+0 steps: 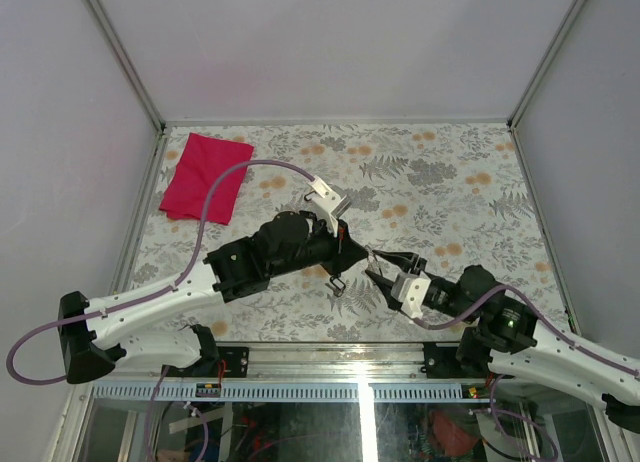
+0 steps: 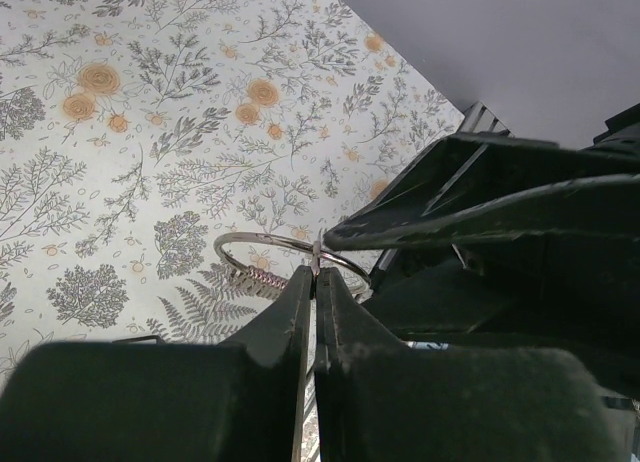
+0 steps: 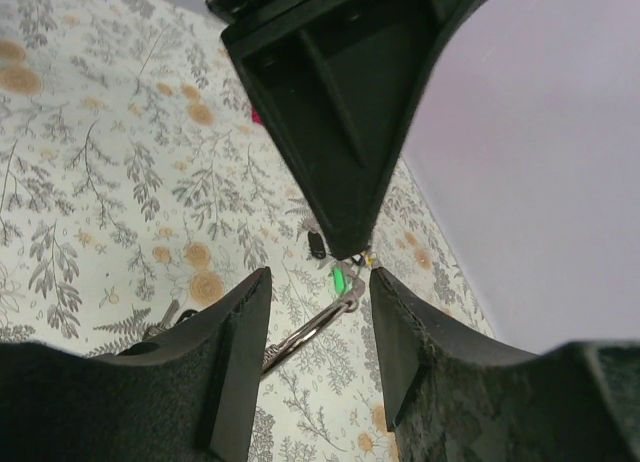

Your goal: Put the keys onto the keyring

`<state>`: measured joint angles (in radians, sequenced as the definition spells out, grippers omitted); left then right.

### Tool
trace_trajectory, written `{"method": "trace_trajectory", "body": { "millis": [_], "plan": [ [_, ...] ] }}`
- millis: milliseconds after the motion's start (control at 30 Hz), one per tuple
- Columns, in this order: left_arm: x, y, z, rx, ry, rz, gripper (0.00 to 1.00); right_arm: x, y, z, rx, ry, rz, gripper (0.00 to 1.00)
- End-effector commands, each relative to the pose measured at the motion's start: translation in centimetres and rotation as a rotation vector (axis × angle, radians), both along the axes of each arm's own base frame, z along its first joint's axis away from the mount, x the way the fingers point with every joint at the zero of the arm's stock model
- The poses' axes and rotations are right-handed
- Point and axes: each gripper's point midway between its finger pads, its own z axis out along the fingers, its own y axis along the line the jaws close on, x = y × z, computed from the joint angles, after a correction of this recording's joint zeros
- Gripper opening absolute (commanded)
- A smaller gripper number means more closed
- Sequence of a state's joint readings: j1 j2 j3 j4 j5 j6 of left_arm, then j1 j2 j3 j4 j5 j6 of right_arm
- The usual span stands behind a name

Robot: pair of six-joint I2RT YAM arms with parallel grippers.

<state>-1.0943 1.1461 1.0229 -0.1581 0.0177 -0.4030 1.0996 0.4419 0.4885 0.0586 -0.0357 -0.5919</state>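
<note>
Keyring (image 2: 265, 237) pinched by left hand (image 2: 314, 272); overhead shows it.

Tabletop (image 1: 450, 182) was covered in a pale floral print with grey ferns and orange blooms. It was enclosed by plain pale walls (image 1: 350, 42), joined by metal corner posts (image 1: 122, 57). Even lighting was noted.

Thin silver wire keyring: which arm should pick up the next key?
Right, probably. The left end effector is shut on the thin silver wire keyring; the right end effector is open and empty beside it.
</note>
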Motion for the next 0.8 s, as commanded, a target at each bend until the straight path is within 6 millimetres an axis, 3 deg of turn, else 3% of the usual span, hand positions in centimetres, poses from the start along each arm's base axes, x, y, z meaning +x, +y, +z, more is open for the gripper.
{"method": "trace_trajectory", "body": {
  "millis": [0, 333, 567, 767],
  "plan": [
    [0.4, -0.8, 3.4, -0.098, -0.032, 0.018, 0.0, 0.5, 0.9, 0.5, -0.013, -0.064, 0.004, 0.51],
    [0.4, -0.5, 3.3, -0.088, -0.033, 0.018, 0.0, 2.0, -0.3, 1.7, -0.005, -0.138, -0.096, 0.54],
    [0.3, -0.8, 3.7, -0.106, -0.024, 0.012, 0.0, 2.0, 0.2, 1.7, -0.005, -0.163, -0.079, 0.41],
    [0.2, -0.9, 4.1, -0.125, -0.015, 0.009, 0.0, 2.3, 0.6, 1.5, -0.006, -0.19, -0.083, 0.39]
  ]
}}
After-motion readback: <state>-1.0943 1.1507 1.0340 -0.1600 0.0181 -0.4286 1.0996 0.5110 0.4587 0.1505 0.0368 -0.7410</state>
